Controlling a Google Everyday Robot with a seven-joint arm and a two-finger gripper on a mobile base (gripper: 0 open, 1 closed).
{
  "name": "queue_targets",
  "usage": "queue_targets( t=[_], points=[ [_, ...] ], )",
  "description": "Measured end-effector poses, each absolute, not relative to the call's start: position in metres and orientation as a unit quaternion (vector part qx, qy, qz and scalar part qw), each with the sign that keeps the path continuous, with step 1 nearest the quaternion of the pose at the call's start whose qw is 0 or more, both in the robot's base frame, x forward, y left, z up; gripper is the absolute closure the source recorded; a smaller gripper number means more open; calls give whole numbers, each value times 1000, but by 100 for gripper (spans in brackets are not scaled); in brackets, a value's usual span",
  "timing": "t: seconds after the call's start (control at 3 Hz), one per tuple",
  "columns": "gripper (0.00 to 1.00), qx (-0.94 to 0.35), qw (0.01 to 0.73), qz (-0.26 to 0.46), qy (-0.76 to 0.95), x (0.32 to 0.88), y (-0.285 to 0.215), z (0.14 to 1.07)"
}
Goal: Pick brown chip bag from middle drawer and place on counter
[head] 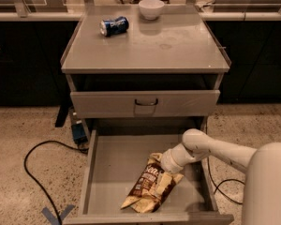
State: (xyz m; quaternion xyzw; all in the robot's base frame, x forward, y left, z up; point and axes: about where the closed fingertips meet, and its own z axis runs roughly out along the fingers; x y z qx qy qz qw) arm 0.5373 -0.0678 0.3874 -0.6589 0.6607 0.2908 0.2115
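On middle drawer (107,172) floor, drawer standing open: brown chip bag (147,190), lying flat toward 5 o'clock, long axis 1 to 7 o'clock. Gripper (166,171): down at bag's 1 o'clock end; open or closed cannot be told. Table (178,50) above: blue soda can (114,26) at 11 o'clock, white bowl (151,8) at 12 o'clock.

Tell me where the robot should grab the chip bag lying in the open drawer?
Probably the crinkled upper end of the brown chip bag, coming down from above. It lies flat and slanted on the floor of the middle drawer, whose low walls would likely hinder a sideways reach. The gripper sits at that upper end.
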Motion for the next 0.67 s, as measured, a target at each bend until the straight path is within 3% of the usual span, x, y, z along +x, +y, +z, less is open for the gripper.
queue_targets(
  t=[0.33,0.67],
  points=[
    [0,-664,175,300,662,529,-60,357],
    [20,-665,173,301,661,528,-59,355]
  ],
)
